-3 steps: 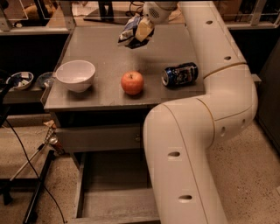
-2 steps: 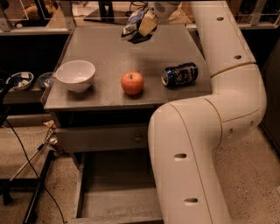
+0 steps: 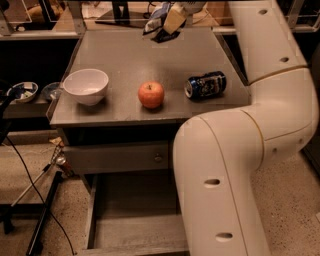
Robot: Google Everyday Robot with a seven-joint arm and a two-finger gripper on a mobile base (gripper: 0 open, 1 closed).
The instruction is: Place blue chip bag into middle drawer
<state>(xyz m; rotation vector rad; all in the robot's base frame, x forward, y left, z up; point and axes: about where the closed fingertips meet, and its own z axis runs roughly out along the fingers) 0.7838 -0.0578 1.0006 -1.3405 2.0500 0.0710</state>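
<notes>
We see hand point(image 3: 167, 25) clamped on crinkly dark-blue foil chip bag point(image 3: 153, 14), aloft over grey counter point(image 3: 130, 60), far edge. We judge bag light, soft, slippery: pinch seam. Grey wooden middle drawer point(image 3: 130, 230) open below.

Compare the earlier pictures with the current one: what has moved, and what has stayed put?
The tool, shut on the blue chip bag, has carried the bag up the picture and slightly right, and is now above the far edge of the table. The arm shifted right with it. The white bowl, apple, drink can and open middle drawer stayed put.
</notes>
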